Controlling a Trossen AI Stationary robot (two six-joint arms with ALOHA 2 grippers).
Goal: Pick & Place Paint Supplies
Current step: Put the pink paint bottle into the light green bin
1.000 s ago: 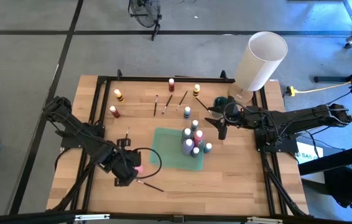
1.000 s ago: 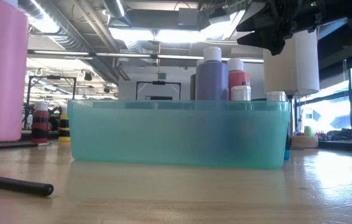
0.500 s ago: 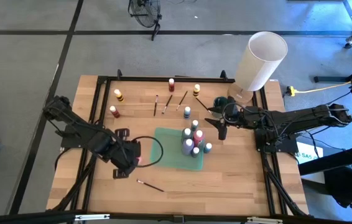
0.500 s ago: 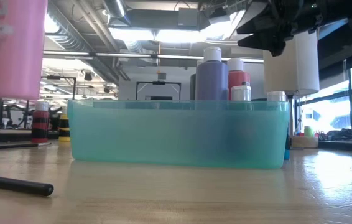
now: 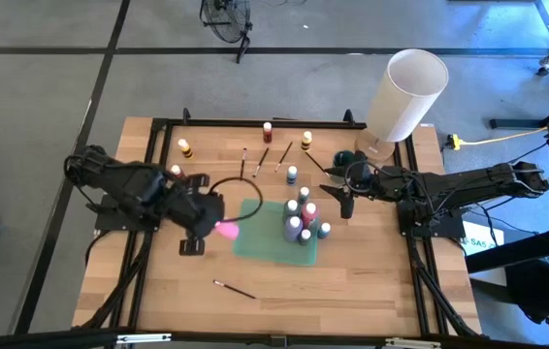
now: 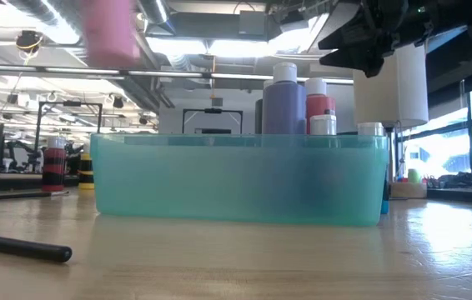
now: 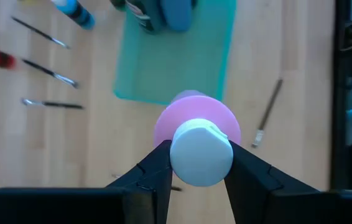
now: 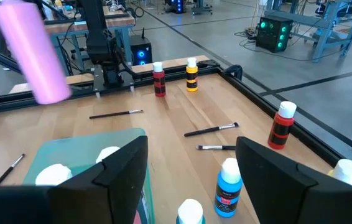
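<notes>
Left hand (image 7: pixel 191 167) round pink bottle's (image 7: pixel 196 121) white cap, wrist view only.

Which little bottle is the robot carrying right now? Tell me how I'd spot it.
Start at the teal tray in the middle of the wooden table. Just off the tray's left edge, the left gripper holds a pink bottle in the air by its white cap. It is the only pink one, and the only bottle not standing on the table or in the tray.
</notes>
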